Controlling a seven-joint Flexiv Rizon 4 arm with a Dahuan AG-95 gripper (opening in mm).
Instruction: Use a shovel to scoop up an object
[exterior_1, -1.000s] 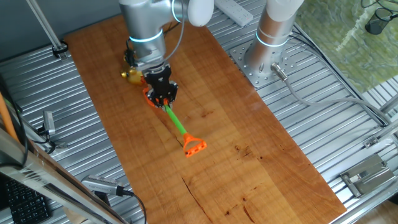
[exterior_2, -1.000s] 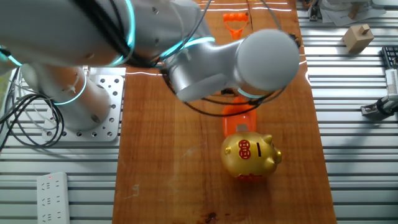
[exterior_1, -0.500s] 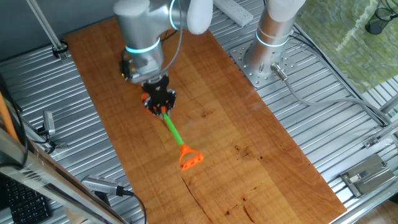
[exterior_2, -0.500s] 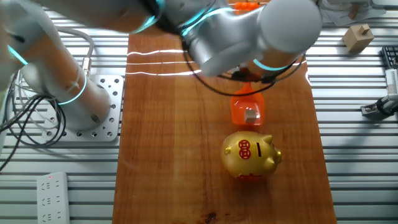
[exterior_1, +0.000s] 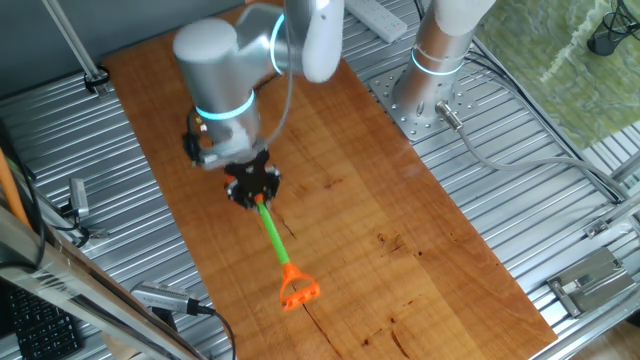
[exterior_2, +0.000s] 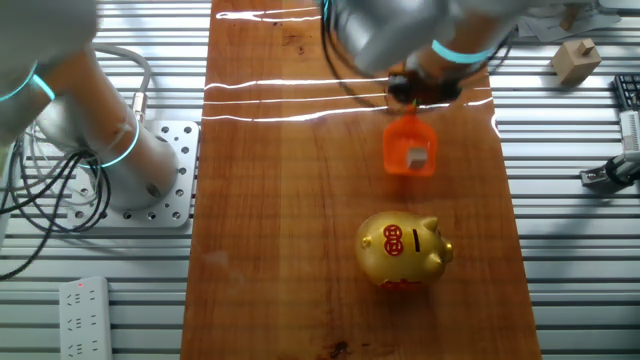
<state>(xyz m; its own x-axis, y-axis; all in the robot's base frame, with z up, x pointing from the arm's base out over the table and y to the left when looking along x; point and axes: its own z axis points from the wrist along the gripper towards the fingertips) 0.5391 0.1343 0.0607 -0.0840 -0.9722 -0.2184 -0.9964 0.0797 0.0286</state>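
My gripper (exterior_1: 253, 188) is shut on the thin green shaft (exterior_1: 274, 234) of the shovel, near the blade end. The orange D-shaped loop (exterior_1: 298, 291) points toward the front of the wooden board. In this view the arm hides the blade. In the other fixed view the orange scoop blade (exterior_2: 410, 150) is tilted just below the gripper (exterior_2: 425, 88), and the tiny grey-tan block (exterior_2: 417, 156) sits on it. The blade is well apart from the gold piggy bank (exterior_2: 403, 250).
The wooden board (exterior_1: 400, 250) lies on a ribbed metal table. The arm's base (exterior_1: 432, 70) stands at the board's far right edge and also shows in the other fixed view (exterior_2: 110, 165). A small cardboard box (exterior_2: 573, 60) and a white power strip (exterior_2: 80, 300) lie off the board.
My gripper has pulled the shovel back, away from the piggy bank. The grey block now lies on the blade and travels with it. The piggy bank has stayed put.
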